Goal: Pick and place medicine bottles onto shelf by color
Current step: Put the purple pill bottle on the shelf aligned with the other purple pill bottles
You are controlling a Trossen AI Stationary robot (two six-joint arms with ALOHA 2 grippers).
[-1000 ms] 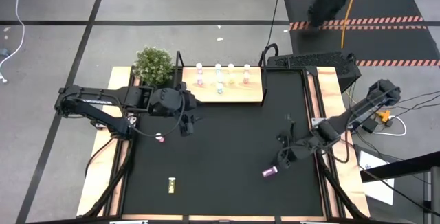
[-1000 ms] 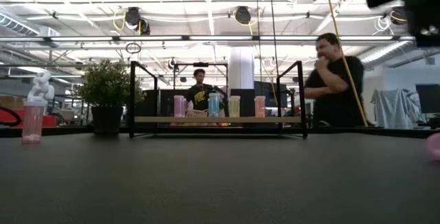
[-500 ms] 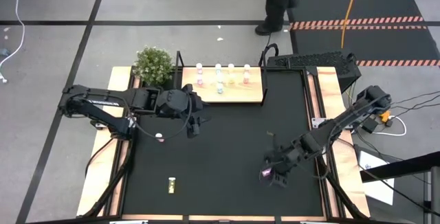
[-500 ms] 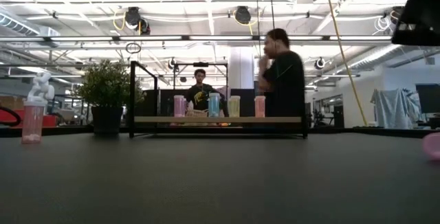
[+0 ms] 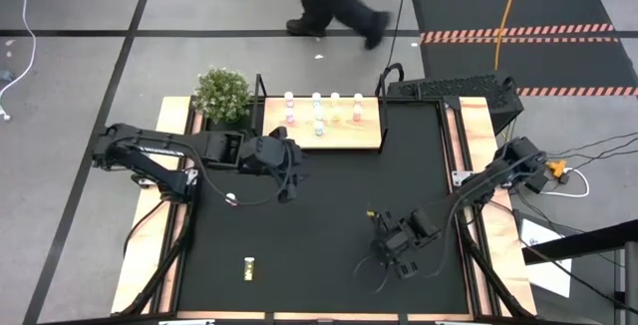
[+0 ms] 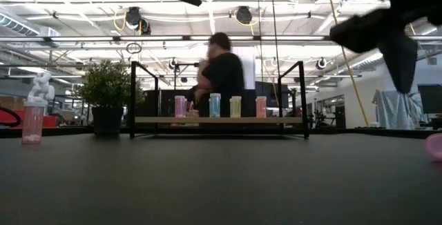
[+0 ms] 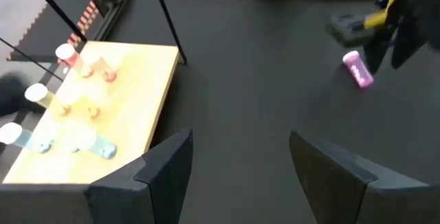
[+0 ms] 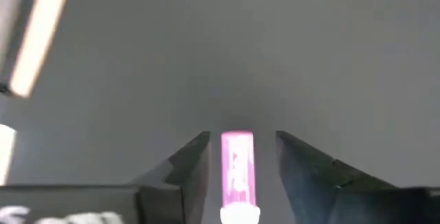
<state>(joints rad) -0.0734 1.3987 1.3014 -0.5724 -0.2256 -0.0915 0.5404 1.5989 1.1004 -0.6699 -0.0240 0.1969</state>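
A potted plant [image 5: 221, 94] stands at the far-left corner of the black bench [image 5: 329, 205]. Beside it the left gripper [image 5: 285, 182] hovers just in front of the shelf [image 5: 367, 138], fingers spread wide and holding nothing. Near that arm a small white-capped bottle [image 5: 231, 200] stands upright on the bench, and a yellow bottle [image 5: 248, 266] lies closer to the front edge. On the shelf's wooden board, at the bench's far side, several white-capped bottles [image 5: 319, 111] stand in a row; from table height they read pink, blue, yellow and orange-pink. A person [image 5: 334, 1] walks across the floor beyond. At front right, the right gripper [image 8: 242, 136] hovers above the bench, unclenched, its fingers still above a pink bottle [image 8: 238, 176] that lies on its side, with a gap showing on either side.
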